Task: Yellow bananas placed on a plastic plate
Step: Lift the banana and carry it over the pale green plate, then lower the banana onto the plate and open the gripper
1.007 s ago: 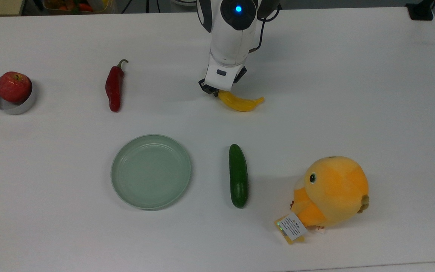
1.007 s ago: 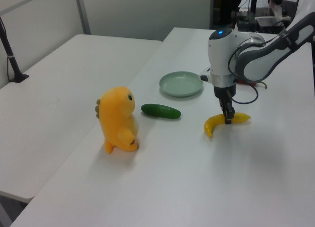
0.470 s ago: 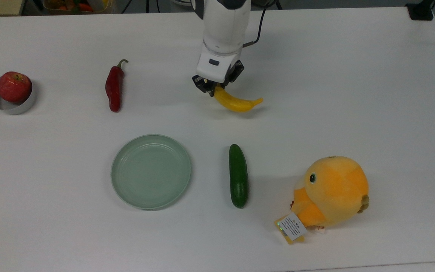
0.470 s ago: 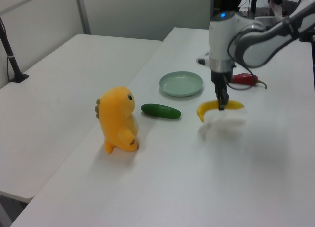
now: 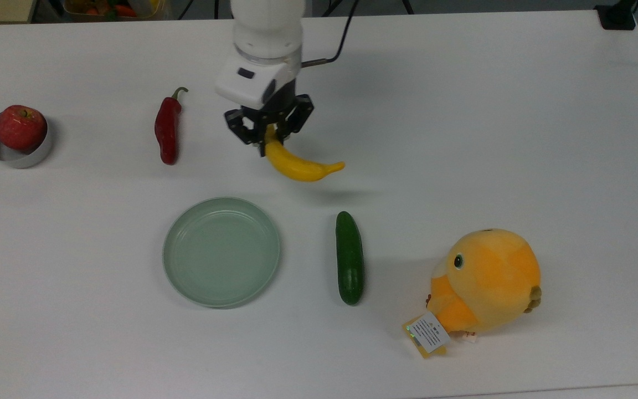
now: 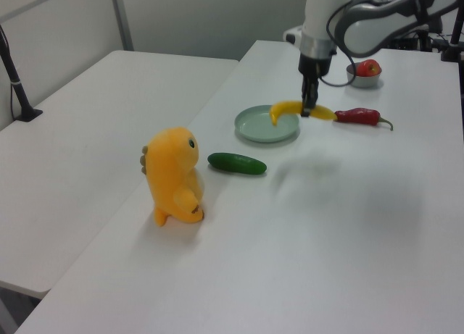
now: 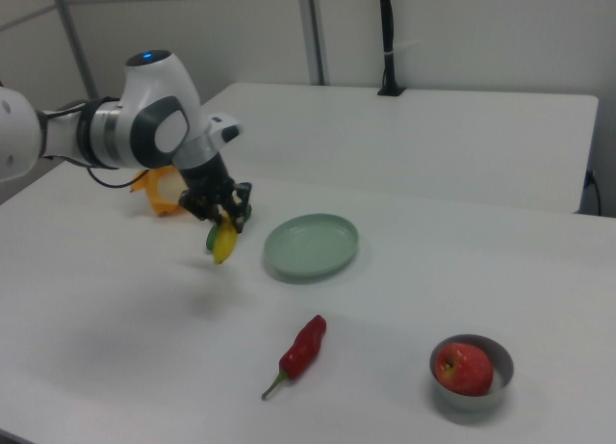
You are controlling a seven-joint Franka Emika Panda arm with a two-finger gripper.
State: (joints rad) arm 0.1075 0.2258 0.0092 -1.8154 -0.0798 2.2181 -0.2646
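Above the tabletop (image 5: 463, 111), your hand (image 5: 268, 134) pinches the middle of the yellow banana (image 5: 299, 165), which hangs clear for carrying; the plastic plate (image 5: 221, 251) waits empty nearer, to the top view's left of the cucumber (image 5: 349, 257)

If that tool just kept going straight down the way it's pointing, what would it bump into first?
Probably bare table. The tool points down, holding the banana near its middle, and the banana's shadow falls on white tabletop clear of plate and cucumber. Depth is uncertain.
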